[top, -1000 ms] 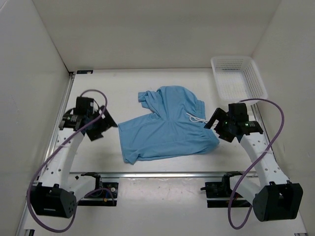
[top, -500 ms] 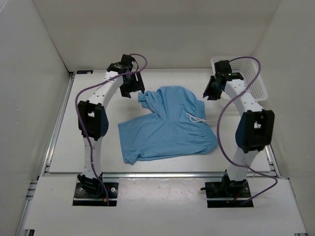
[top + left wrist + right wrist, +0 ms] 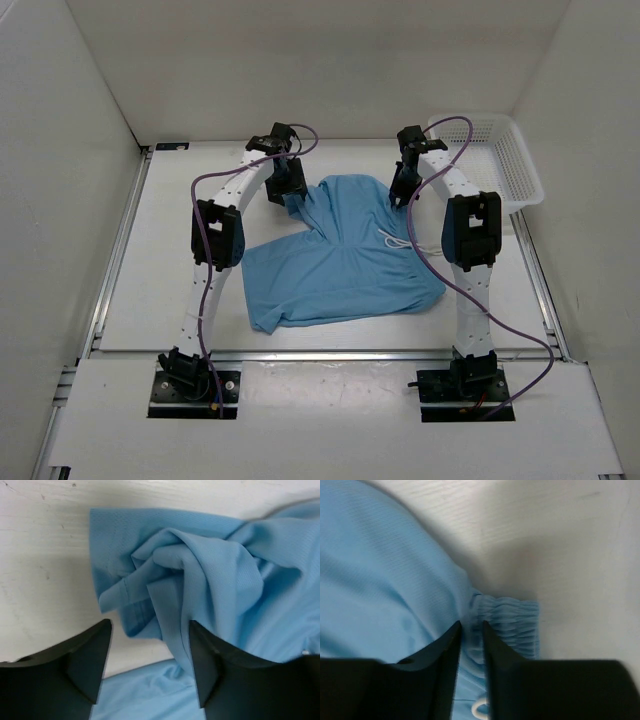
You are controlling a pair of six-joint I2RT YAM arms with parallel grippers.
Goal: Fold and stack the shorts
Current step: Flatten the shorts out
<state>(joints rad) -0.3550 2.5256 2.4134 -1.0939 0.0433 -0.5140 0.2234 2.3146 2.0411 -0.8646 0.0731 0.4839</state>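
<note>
White tabletop (image 3: 170, 290), one pair of shorts (image 3: 340, 265) sprawled: left gripper (image 3: 150, 626), spread, straddles the bunched leg hem; right gripper (image 3: 471, 627), jaws nearly together at the waistband edge, hold impossible to confirm. Catching several layers could skew the fold. One basket (image 3: 520, 165) sits beyond the right gripper.
</note>
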